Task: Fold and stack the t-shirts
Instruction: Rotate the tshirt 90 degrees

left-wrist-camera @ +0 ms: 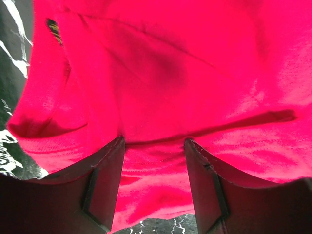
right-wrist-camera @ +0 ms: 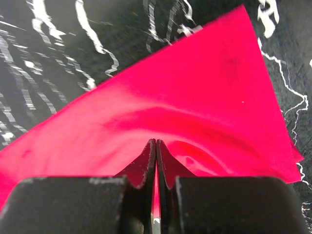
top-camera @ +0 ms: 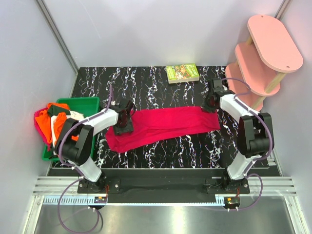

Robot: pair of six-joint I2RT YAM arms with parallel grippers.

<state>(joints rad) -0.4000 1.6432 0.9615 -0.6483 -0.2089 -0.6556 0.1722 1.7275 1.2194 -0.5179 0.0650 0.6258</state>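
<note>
A crimson-red t-shirt [top-camera: 165,126] lies as a long folded band across the black marbled table. My left gripper [top-camera: 123,121] is at its left end, open, its fingers [left-wrist-camera: 108,180] wide apart with red cloth [left-wrist-camera: 161,87] under and between them. My right gripper [top-camera: 209,104] is at the shirt's far right corner. Its jaws are shut [right-wrist-camera: 156,142] and pinch the red cloth [right-wrist-camera: 195,97], which puckers around the tips. Orange [top-camera: 54,124], white [top-camera: 74,116] and magenta-pink [top-camera: 39,117] shirts lie heaped in the bin at the left.
A green bin [top-camera: 90,102] sits at the table's left edge. A small green-covered book [top-camera: 182,73] lies at the back. A pink tiered shelf [top-camera: 265,53] stands at the back right, close behind the right arm. Grey walls enclose the table.
</note>
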